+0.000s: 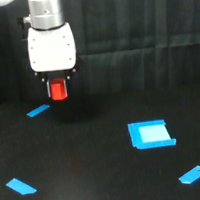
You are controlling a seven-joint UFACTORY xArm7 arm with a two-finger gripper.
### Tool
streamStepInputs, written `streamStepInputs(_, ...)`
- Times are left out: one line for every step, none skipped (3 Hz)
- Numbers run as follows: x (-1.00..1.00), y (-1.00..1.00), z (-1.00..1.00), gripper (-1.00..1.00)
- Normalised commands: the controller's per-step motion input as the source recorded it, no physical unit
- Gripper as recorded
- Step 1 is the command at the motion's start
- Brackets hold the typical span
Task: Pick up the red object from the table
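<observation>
Matte black table (97,179) — three blue tape strips (38,111), one blue square (150,134)

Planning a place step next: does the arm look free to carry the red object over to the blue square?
Probably yes. The red object sits between the gripper's jaws above the table, and nothing stands between it and the blue square.

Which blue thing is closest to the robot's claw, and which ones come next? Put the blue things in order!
Measured from the gripper, which holds the red object, in the exterior view:
1. Blue strip, just below, toward the view's left.
2. Blue square, toward the view's right.
3. Blue strip at the lower left, slightly farther than the square.
4. Blue strip at the lower right, farthest.
</observation>
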Motion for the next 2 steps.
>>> streamStepInputs(0.05,-0.03,0.31,-1.0)
streamStepInputs(-0.07,-0.03,0.18,-0.95)
